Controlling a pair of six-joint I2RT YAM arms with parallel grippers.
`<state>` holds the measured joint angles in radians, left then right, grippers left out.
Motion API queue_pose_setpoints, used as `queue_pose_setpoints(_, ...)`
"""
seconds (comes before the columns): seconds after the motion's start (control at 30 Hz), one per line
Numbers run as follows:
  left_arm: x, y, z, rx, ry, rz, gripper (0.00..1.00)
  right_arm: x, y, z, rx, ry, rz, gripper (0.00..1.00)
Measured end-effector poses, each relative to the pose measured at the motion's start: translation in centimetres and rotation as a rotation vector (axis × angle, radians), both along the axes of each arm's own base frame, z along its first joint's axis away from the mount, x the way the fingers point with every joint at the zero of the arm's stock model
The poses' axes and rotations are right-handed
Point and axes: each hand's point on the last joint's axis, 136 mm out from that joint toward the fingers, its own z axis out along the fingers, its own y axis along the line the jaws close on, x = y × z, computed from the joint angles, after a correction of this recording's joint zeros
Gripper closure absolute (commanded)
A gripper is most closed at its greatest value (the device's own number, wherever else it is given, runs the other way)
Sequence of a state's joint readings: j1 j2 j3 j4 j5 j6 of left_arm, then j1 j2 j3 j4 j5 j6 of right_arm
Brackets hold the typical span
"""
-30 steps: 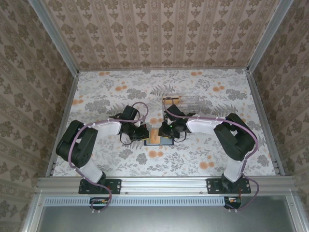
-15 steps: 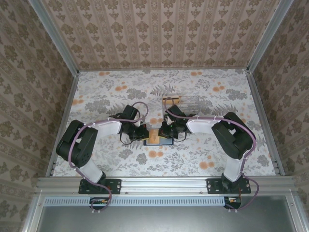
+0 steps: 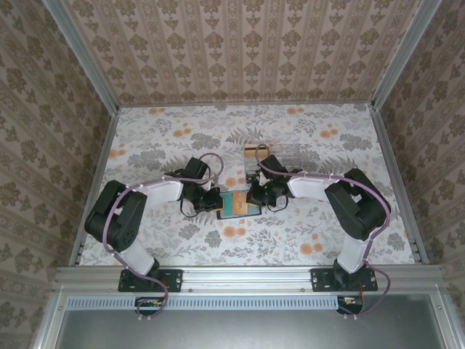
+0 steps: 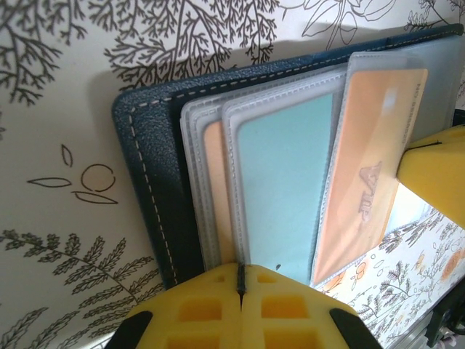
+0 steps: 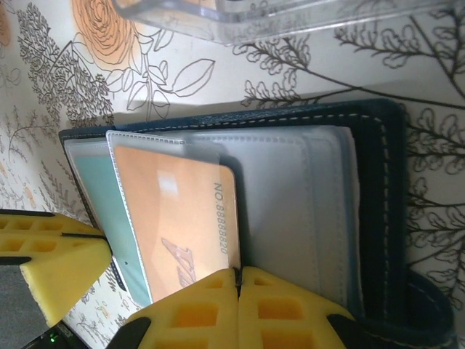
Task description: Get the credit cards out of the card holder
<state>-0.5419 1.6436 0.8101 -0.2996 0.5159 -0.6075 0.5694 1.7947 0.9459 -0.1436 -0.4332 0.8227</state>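
Observation:
The dark navy card holder (image 4: 145, 167) lies open on the floral table, its clear sleeves fanned out. An orange credit card (image 5: 174, 211) sticks partway out of its sleeve. My right gripper (image 5: 238, 273) is shut on that card's near edge. A teal card (image 4: 283, 189) and another orange card (image 4: 214, 189) sit in sleeves beside it. My left gripper (image 4: 241, 267) is shut on a sleeve's edge at the holder's opposite side. In the top view the holder (image 3: 234, 211) lies between the left gripper (image 3: 216, 202) and the right gripper (image 3: 254, 198).
A clear plastic box (image 3: 280, 154) stands just behind the holder with an orange card (image 3: 256, 150) at its left end; its wall (image 5: 305, 14) shows beyond the holder in the right wrist view. Patterned walls close in the table on three sides.
My right gripper has shut on the orange card and shifted slightly right and back, uncovering the teal card. The left gripper has stayed shut in place.

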Motion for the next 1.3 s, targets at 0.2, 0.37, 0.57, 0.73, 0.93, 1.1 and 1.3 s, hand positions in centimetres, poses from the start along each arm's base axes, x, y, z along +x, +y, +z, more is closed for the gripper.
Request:
queue_pose_setpoints(0.2,0.0,0.1,0.2,0.009,0.003,-0.005,0.91,-0.1,0.0,0.0,-0.001,-0.002,0.008,1.0)
queue_pose_setpoints(0.37,0.0,0.3,0.5,0.026,0.006,-0.009,0.88,0.1,0.9,0.1,0.0,0.002,0.026,1.0)
queue_pose_setpoints(0.57,0.7,-0.1,1.8,0.009,-0.028,-0.014,0.84,0.3,3.2,0.2,0.014,-0.003,0.07,1.0)
queue_pose_setpoints(0.73,0.8,-0.3,2.1,0.004,-0.039,-0.018,0.8,0.2,4.5,0.3,0.016,-0.004,0.101,1.0)
queue_pose_setpoints(0.93,0.9,-0.2,2.0,0.008,-0.04,-0.017,0.8,0.1,5.7,0.8,0.011,-0.012,0.141,1.0)
queue_pose_setpoints(1.1,1.1,0.5,2.2,0.026,-0.051,0.002,0.8,0.0,6.8,1.2,0.007,-0.023,0.181,0.99)
queue_pose_setpoints(1.3,1.0,3.1,2.4,0.049,-0.066,0.092,0.94,-0.2,7.3,1.1,-0.008,-0.024,0.219,1.0)
